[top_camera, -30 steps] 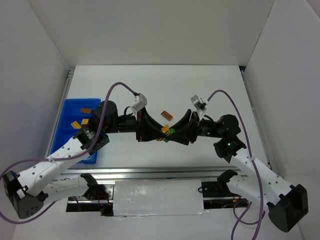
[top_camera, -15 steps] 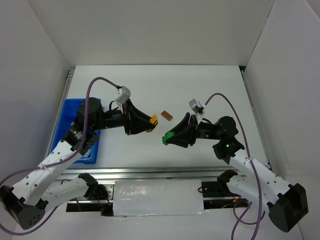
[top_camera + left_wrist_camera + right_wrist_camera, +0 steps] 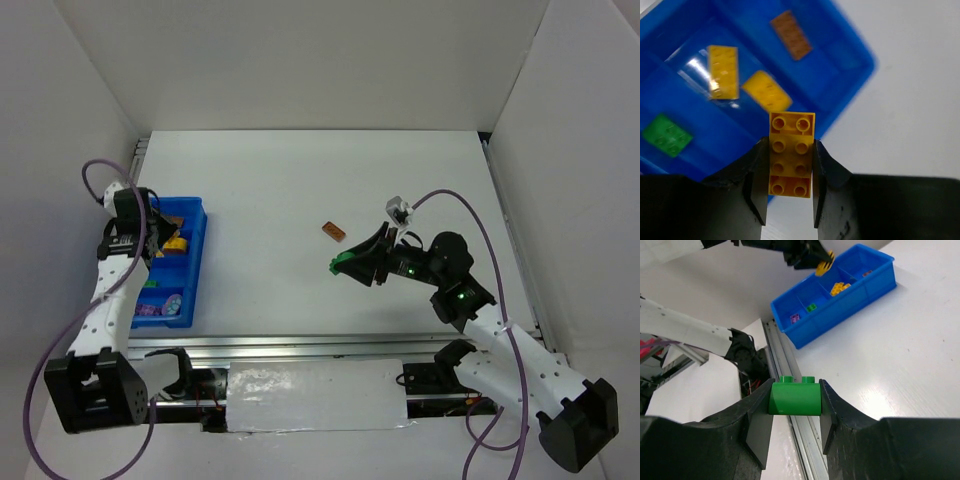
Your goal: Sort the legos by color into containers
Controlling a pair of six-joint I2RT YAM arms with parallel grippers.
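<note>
The containers are one blue tray (image 3: 197,255) at the left, split by dividers. My left gripper (image 3: 790,150) hovers over it, shut on a yellow lego (image 3: 791,155). Below it in the tray (image 3: 840,45) lie two yellow legos (image 3: 722,71), a brown-orange one (image 3: 791,35) and a green one (image 3: 666,135). My right gripper (image 3: 795,390) is shut on a green lego (image 3: 795,399), held above the table right of centre (image 3: 345,265). One brown-orange lego (image 3: 333,231) lies loose on the table.
Purple legos (image 3: 150,310) sit in the tray's nearest compartment. White walls close in the table on three sides. A metal rail (image 3: 785,365) runs along the near edge, below the right gripper.
The two grippers pulled apart at the table's centre. The left arm swung left with the yellow lego to above the tray. The right gripper kept the green lego and shifted slightly.
</note>
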